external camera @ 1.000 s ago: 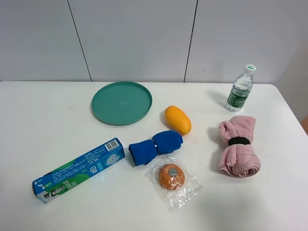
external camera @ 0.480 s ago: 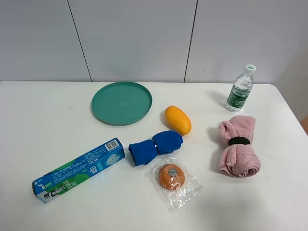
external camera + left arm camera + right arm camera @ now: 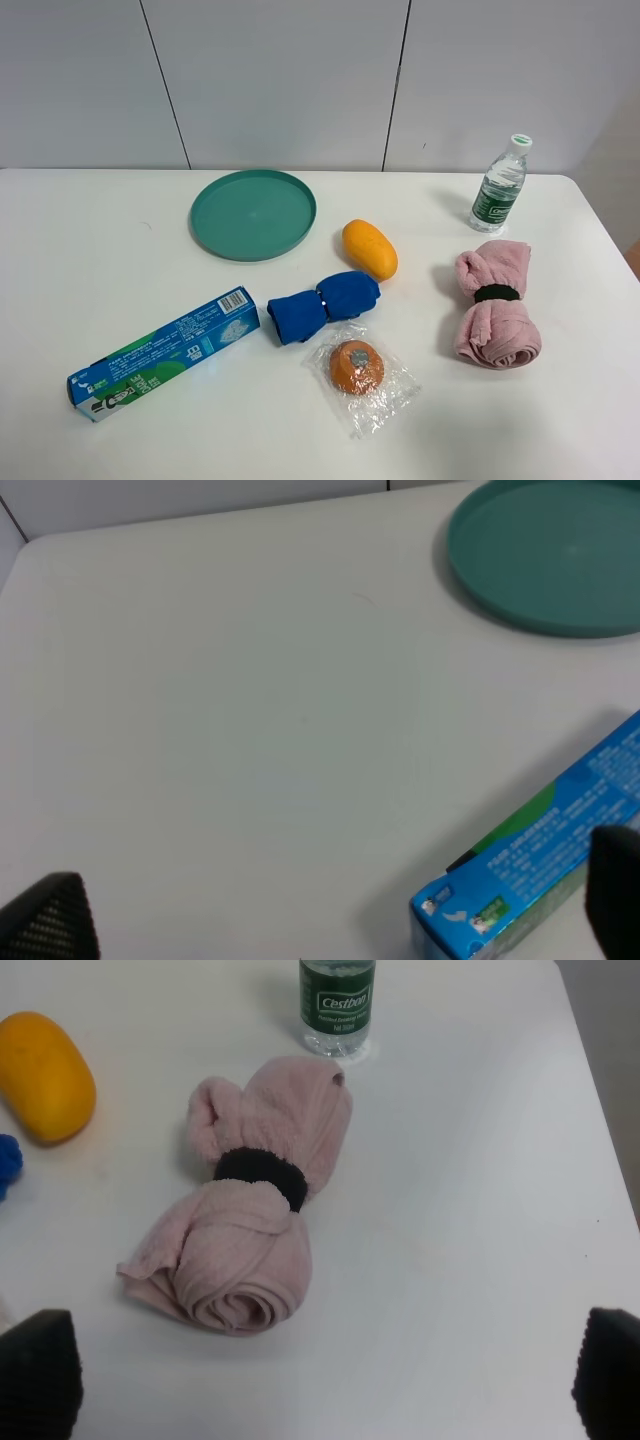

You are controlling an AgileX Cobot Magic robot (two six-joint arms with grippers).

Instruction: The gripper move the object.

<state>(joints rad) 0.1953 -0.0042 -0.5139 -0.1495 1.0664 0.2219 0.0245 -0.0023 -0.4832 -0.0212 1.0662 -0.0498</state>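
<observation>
The royal-blue rolled cloth [image 3: 323,303], cinched by a dark band, lies at the table's middle between the toothpaste box and the orange mango. A sliver of it [image 3: 6,1166] shows at the edge of the right wrist view. Neither arm appears in the exterior high view. My left gripper [image 3: 328,910] is open and empty, with its black fingertips [image 3: 45,920] spread wide over bare table near the toothpaste box [image 3: 540,865]. My right gripper [image 3: 320,1380] is open and empty, with its fingertips [image 3: 38,1370] spread over the table just short of the pink rolled towel [image 3: 250,1200].
A teal plate [image 3: 253,213] sits at the back. An orange mango [image 3: 369,248] lies by the cloth, and a wrapped orange item [image 3: 357,368] lies in front of it. A water bottle [image 3: 498,186] stands at the back right. The toothpaste box [image 3: 165,353] lies at the front left.
</observation>
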